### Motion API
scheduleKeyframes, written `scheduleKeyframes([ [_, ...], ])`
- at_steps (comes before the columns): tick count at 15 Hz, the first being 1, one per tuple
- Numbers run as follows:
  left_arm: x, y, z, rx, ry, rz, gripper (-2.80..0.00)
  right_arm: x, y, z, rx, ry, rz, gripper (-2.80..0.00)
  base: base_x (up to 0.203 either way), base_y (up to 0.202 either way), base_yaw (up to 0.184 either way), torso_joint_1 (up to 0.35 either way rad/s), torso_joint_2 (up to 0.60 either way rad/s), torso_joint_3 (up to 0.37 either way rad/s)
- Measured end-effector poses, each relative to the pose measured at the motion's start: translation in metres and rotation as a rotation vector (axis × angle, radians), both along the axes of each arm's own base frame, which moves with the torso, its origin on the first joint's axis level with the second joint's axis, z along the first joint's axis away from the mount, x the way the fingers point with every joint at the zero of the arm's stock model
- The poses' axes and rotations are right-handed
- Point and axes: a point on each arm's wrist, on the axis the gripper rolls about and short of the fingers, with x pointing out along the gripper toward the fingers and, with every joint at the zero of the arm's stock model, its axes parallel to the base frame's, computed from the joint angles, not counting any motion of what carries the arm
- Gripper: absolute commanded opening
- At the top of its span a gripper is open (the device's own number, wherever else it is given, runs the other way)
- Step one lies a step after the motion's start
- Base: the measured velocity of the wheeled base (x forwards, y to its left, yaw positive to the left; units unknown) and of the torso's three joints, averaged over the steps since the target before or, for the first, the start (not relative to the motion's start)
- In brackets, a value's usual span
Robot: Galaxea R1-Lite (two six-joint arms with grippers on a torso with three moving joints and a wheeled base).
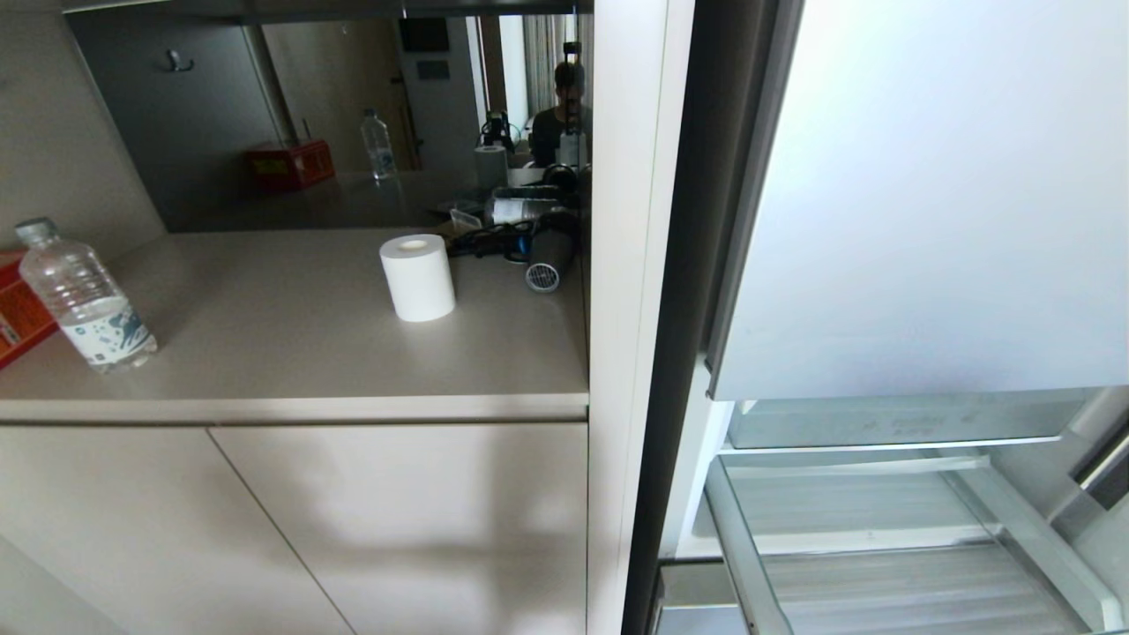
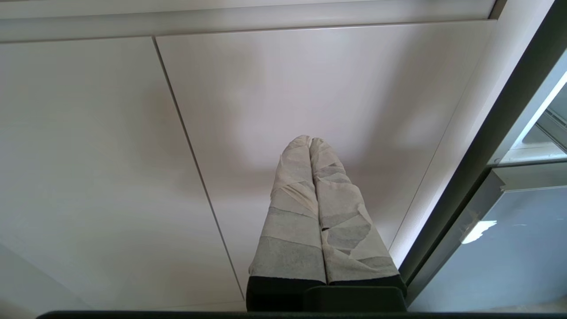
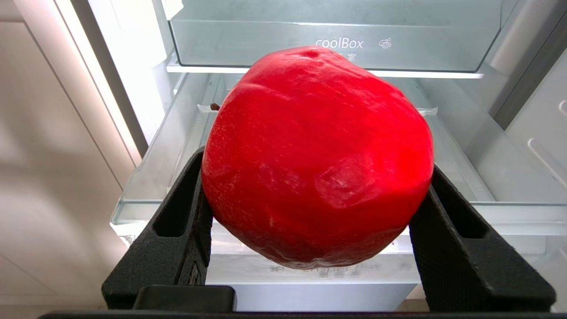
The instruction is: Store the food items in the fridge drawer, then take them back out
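A lumpy red apple (image 3: 316,150) fills the right wrist view, and my right gripper (image 3: 316,188) is shut on it, one black finger (image 3: 186,208) pressed to each side. Behind and below the apple lies the fridge drawer (image 3: 168,141), pulled out, with clear walls and a frosted front lip. The head view shows the drawer's ribbed floor (image 1: 891,586) at the lower right with nothing visible on it. My left gripper (image 2: 310,141) is shut, its taped fingers pressed together in front of a pale cabinet door (image 2: 332,84). Neither arm shows in the head view.
The clear "coolBox" bin (image 3: 336,44) sits above the drawer. A white-lined fridge door (image 1: 935,194) hangs open on the right. On the counter to the left stand a water bottle (image 1: 84,295), a white paper roll (image 1: 417,277) and dark appliances (image 1: 534,247). A person is reflected in the mirror (image 1: 564,115).
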Motion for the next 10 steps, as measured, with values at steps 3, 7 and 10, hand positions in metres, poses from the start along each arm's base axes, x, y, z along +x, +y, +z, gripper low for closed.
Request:
scheduleKeyframes([
  [3, 0.0000, 0.0000, -0.0001, 0.000, 0.000, 0.000, -2.80, 0.0000, 0.0000, -0.0001, -0.001, 0.000, 0.000, -2.80, -0.003, -0.001, -0.029, -0.001, 0.00, 0.001],
  [7, 0.0000, 0.0000, 0.0000, 0.000, 0.000, 0.000, -2.80, 0.0000, 0.0000, -0.0001, -0.001, 0.000, 0.000, -2.80, -0.001, 0.006, -0.162, 0.003, 0.00, 0.003],
  [10, 0.0000, 0.0000, 0.0000, 0.000, 0.000, 0.000, -2.80, 0.0000, 0.0000, -0.0002, -0.001, 0.001, 0.000, -2.80, 0.000, 0.005, -0.174, 0.001, 0.00, 0.004],
])
